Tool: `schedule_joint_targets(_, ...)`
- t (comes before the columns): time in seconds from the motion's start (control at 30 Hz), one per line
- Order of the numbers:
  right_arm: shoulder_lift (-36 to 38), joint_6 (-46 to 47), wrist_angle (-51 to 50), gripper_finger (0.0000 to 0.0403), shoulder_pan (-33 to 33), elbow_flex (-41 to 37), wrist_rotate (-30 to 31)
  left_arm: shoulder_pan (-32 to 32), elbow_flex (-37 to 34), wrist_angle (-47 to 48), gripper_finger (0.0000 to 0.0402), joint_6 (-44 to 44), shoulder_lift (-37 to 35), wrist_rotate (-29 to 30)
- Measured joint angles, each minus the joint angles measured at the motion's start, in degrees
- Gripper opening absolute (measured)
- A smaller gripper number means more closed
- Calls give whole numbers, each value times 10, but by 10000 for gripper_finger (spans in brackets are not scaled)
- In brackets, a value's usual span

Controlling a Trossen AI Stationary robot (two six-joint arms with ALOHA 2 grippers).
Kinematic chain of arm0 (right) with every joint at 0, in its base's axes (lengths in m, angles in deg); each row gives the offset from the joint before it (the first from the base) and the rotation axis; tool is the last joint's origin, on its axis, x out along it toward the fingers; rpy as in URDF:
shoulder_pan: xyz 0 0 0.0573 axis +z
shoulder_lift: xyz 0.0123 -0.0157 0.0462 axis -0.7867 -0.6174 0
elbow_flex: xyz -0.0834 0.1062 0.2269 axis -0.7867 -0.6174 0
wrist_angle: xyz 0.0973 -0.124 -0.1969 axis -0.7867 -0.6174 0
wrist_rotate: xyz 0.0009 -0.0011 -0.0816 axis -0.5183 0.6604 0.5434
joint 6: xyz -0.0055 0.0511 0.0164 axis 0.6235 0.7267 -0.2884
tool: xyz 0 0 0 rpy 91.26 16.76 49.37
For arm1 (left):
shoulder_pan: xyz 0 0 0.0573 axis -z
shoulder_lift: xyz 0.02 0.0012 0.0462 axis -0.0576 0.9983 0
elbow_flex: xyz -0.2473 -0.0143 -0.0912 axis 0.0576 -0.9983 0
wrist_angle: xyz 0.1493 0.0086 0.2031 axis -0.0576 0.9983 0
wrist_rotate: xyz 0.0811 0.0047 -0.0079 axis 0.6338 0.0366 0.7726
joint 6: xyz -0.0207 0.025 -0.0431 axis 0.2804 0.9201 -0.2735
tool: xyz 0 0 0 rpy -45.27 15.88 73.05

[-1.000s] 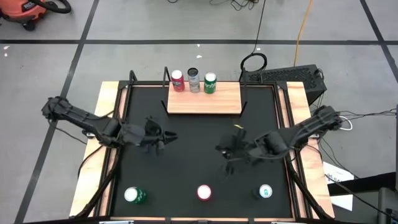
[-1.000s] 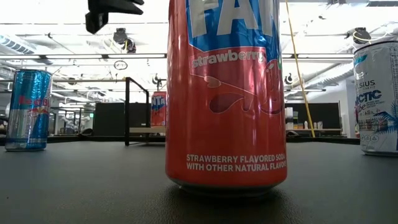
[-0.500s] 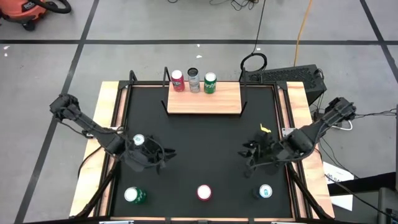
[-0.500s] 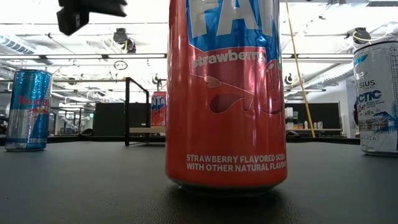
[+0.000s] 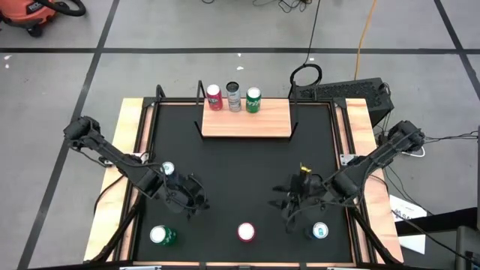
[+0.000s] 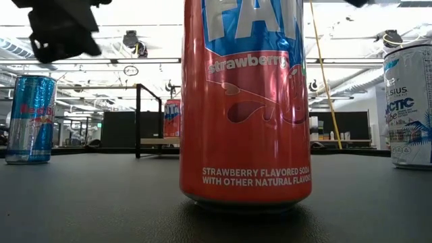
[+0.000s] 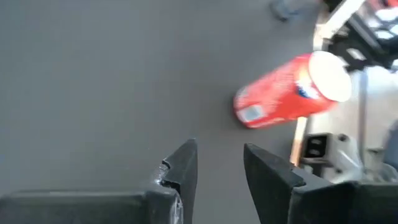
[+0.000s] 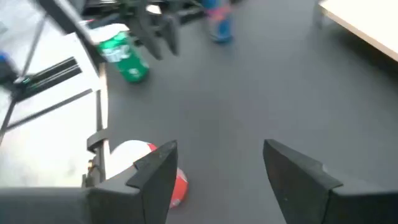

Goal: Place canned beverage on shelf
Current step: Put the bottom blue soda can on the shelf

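Observation:
The wooden shelf (image 5: 246, 120) stands at the table's far side with three cans along its far edge. A red strawberry can (image 5: 246, 232) (image 6: 246, 101) stands upright by the near edge, between a green can (image 5: 160, 235) and a white can (image 5: 319, 231). A blue can (image 5: 166, 169) stands at the left. My left gripper (image 5: 193, 199) (image 7: 217, 163) hovers open between the blue can and the red can, fingers empty. My right gripper (image 5: 289, 207) (image 8: 214, 171) hovers open, to the far right of the red can (image 8: 177, 186) and left of the white one.
Black rod brackets (image 5: 201, 94) rise at the shelf's ends. The wooden table frame (image 5: 133, 127) borders the black top. Open black tabletop lies between the shelf and the near row of cans. A large black case sits beyond the far right corner.
Both grippers have come toward the table's near edge. The left one has left the blue can's place, uncovering it, and now looms larger in the low view. The right one swung toward the right edge, then back toward the red can. No can has moved.

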Motion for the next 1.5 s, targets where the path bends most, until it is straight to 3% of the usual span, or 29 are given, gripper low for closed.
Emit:
schedule_joint_targets(0.1,-30,-71,67,229,0,-3,-1,3,0,-50,140,26,11,1)
schedule_joint_targets(0.2,-56,-115,114,233,-5,-3,-3,0,1,-68,149,-14,23,5)
schedule_joint_targets(0.4,-92,-145,180,249,-26,-3,-105,0,0,-74,166,-35,59,5)
schedule_joint_targets(0.53,-102,-188,191,279,-30,-3,-105,-1,0,-110,194,-31,91,5)
schedule_joint_targets(0.83,-102,-261,216,365,-30,-2,-136,-1,0,-258,281,74,134,-92)
schedule_joint_targets(1.03,-101,-241,264,376,-32,-2,-133,5,36,-255,287,135,134,-73)
schedule_joint_targets(1.13,-91,-191,228,371,-36,-2,-107,6,71,-170,287,139,133,-45)
schedule_joint_targets(1.37,-53,-140,90,358,-45,-1,-118,-19,209,239,287,60,115,-24)
schedule_joint_targets(1.5,-55,-155,91,358,-48,-1,-153,-19,259,310,287,104,102,-17)
